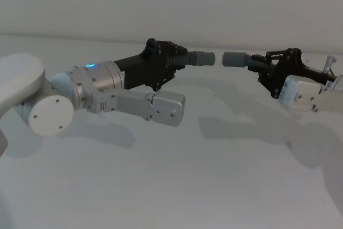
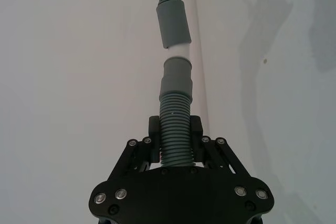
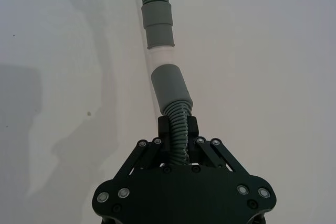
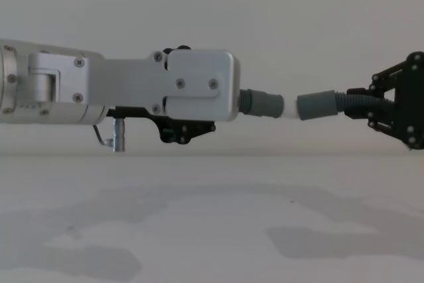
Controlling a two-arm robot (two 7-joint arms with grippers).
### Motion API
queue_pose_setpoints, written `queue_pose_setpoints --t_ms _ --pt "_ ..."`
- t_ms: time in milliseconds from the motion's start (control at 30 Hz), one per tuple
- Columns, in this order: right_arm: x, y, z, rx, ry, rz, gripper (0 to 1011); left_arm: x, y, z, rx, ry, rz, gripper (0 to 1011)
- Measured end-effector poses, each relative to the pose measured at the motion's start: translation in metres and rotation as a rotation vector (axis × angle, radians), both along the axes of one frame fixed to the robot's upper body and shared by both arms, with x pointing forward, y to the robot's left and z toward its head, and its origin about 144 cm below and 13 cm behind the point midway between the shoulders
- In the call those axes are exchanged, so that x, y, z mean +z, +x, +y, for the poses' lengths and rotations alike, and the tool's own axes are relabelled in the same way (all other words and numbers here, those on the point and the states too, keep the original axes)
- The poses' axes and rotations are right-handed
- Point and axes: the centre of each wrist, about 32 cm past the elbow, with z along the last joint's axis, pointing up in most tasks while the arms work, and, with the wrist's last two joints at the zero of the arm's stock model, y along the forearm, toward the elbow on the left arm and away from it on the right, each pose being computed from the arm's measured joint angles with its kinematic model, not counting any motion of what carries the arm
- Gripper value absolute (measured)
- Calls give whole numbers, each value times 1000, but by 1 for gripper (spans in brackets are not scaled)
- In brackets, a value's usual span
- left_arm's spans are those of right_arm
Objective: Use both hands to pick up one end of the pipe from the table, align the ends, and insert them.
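Both pipe pieces are held in the air above the white table (image 1: pixel 177 186). My left gripper (image 1: pixel 179 58) is shut on the ribbed part of the left pipe piece (image 2: pixel 176 124). Its grey cuff end (image 1: pixel 204 57) points to the right. My right gripper (image 1: pixel 261 68) is shut on the ribbed part of the right pipe piece (image 3: pixel 178 124). That piece's cuff end (image 1: pixel 234 58) points to the left. The two cuffs (image 4: pixel 262 104) (image 4: pixel 318 105) face each other nearly in line, a short gap apart and not touching.
The left arm's silver body (image 4: pixel 132 87) stretches across the left half of the chest view. Shadows of both arms lie on the table below. A plain pale wall (image 1: pixel 171 4) stands behind the table.
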Motion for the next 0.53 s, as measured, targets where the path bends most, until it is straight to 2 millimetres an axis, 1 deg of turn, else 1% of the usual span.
queue_pose_setpoints --t_ms 533 --pt "0 0 0 -2 6 1 177 0 0 0 0 0 0 320"
